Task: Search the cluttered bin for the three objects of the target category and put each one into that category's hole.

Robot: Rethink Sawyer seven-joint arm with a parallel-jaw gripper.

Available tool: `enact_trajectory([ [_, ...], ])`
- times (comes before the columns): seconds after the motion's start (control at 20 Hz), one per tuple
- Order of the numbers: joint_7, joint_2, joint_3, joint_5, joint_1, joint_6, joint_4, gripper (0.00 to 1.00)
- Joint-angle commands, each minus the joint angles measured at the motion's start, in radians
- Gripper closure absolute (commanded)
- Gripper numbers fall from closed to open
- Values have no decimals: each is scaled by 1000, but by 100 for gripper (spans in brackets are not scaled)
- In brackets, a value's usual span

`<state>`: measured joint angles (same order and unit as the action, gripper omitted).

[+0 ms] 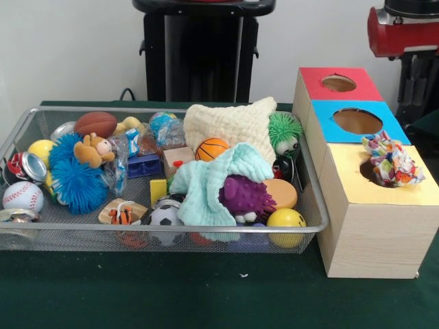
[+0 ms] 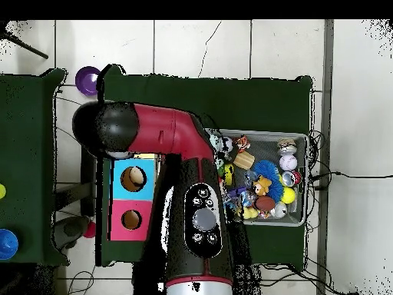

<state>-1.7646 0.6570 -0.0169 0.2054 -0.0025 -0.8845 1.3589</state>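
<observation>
The bin [image 1: 312, 199] sits on the green tabletop [image 1: 206, 295], its right end just beside a row of three wooden boxes, and it is crowded almost rim to rim. Along its left end lie a baseball [image 1: 22, 196], a crushed can [image 1: 27, 166] and a yellow ball [image 1: 41, 147]; a brown football [image 1: 96, 123] rests against the far rim, with a spiky blue ball [image 1: 77, 179] and a small brown plush toy [image 1: 95, 149] just in front. A cream knitted cloth [image 1: 230, 123] and a pale mint cloth [image 1: 206, 185] cover the middle, with an orange basketball [image 1: 211, 148] showing between them. A purple bumpy toy [image 1: 245, 196], an orange disc [image 1: 281, 193] and a yellow ball [image 1: 285, 219] crowd the right near corner, and a green fuzzy toy [image 1: 285, 131] leans at the far right rim. A soccer ball [image 1: 164, 215] presses the near wall. The boxes have a red top [image 1: 339, 83], a blue top [image 1: 357, 121] and a yellow top [image 1: 384, 185], each with a hole; a multicoloured cloth bundle [image 1: 392, 163] sits in the yellow one's hole. The tabletop in front of the bin is open. From overhead the red and black arm [image 2: 192, 192] lies across the boxes and the bin's [image 2: 304, 180] inner edge; the pincer itself is hidden beneath it, so I cannot tell how it stands.
</observation>
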Motion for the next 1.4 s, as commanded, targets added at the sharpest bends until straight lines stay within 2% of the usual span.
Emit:
enact_trajectory([
  [0.05,-95,-45,-108,50,-44,107,179,100],
  [0.2,-68,-62,-90,3,-37,104,168,100],
  [0.7,-52,-77,-97,-17,-45,135,186,100],
  [1.4,-90,-68,-199,94,-93,201,245,100],
])
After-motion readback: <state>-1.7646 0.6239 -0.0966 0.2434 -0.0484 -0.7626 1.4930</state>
